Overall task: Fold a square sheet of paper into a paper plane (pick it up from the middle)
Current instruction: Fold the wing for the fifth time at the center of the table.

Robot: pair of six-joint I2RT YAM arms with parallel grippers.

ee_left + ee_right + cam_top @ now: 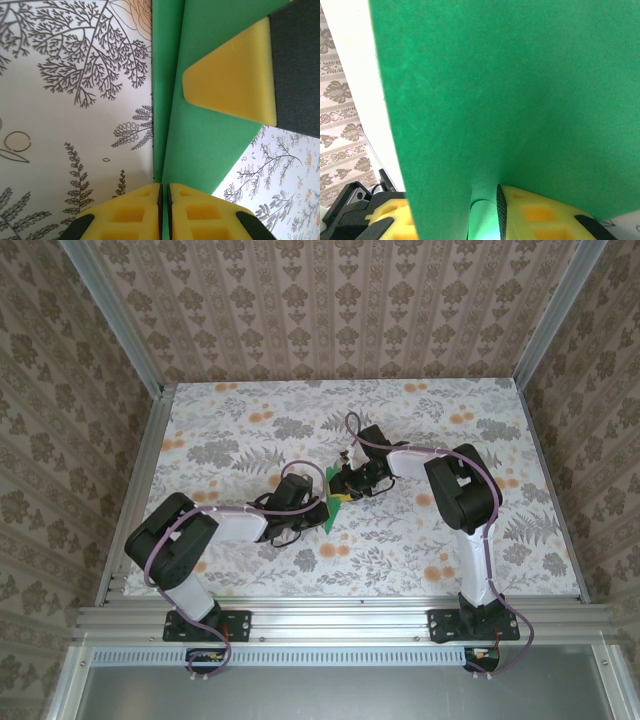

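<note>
The left arm reaches from its base with the elbow bent out to the left and the forearm running right toward the middle of the floral-patterned surface (pixel 430 540). The right arm rises at its base, folds at the elbow and sends its forearm left, so the two wrists meet near the centre.

The left hand (pixel 318 512) has its yellow pads pressed almost together, pinching the near edge of the thin bright-green paper sheet (pixel 331 505) right at its fold line. The right hand (pixel 345 483) grips the same sheet from the far side. In its wrist view the paper runs down into the narrow gap between its fingers, and in the left wrist view one of its yellow fingers (pixel 235 80) lies flat against the green face.

The sheet hangs between the two hands, standing on edge above the surface. Its long axis runs roughly near to far, with the crease leading straight away from the left hand. One lower edge cuts off on a slant.
</note>
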